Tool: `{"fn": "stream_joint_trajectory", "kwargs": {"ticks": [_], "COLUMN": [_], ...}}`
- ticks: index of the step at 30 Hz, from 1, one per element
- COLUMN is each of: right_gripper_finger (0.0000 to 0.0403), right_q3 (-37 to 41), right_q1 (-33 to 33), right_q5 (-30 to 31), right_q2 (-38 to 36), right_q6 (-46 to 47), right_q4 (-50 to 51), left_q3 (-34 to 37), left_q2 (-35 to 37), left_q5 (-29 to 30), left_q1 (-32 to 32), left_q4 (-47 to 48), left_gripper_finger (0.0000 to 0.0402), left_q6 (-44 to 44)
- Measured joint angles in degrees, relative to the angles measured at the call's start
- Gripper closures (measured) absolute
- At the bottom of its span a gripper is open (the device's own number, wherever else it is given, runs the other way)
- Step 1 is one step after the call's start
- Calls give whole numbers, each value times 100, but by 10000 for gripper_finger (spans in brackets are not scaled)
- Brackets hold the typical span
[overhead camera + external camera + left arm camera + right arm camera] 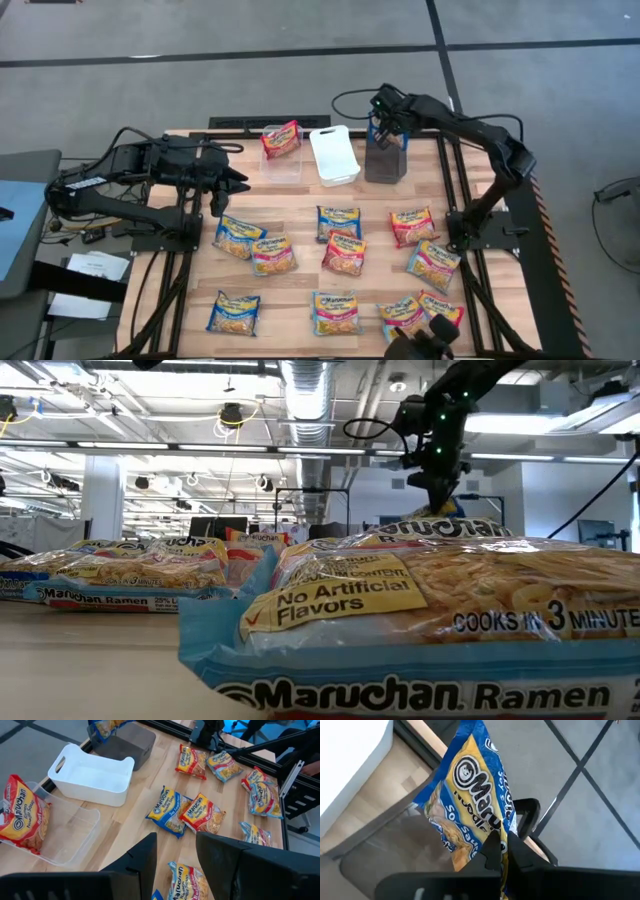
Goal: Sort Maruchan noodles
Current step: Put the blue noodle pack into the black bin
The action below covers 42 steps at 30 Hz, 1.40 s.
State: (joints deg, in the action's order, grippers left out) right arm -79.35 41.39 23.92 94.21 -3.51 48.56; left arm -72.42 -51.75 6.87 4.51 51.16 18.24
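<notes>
We saw the dark bin (386,160) directly beneath the right gripper (501,851), whose fingers were pinched tight on a blue-and-yellow packet (470,795). The left gripper (176,851) hung partly open, empty, above loose packets (340,250).

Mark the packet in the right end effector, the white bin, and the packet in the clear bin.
Blue packet (470,805), right wrist view: printed front.
White bin (334,155), high view: floor.
Red packet (281,139), high view: face.

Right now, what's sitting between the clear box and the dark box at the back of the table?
The white bin sits between the clear bin and the dark bin, empty inside. The high view shows it best.
</notes>
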Motion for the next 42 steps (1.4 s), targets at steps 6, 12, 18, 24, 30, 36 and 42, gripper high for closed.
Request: {"fn": "stream_joint_trajectory", "kwargs": {"ticks": [6,12,18,24,30,36,42], "right_gripper_finger": [393,391,378,381,375,379,375], "right_q3": [0,-7,-13,-4,-4,-4,-4], "right_q1": [2,79,197,267,330,328,342], "right_q5": [22,61,53,43,-2,-153,-219], "right_q2": [186,318,459,453,453,453,455], "right_q6": [289,352,367,345,221,169,151], "right_q4": [-134,-117,-123,-133,-164,-253,-386], "left_q3": [0,0,0,0,0,0,0], "left_q2": [0,0,0,0,0,0,0], "left_q5": [0,0,-41,-44,-44,-44,-44], "left_q1": [0,0,0,0,0,0,0], "left_q4": [0,-2,-2,-4,-4,-4,-3], "left_gripper_finger": [278,278,278,278,278,278,278], "left_q6": [0,0,0,0,55,98,105]}}
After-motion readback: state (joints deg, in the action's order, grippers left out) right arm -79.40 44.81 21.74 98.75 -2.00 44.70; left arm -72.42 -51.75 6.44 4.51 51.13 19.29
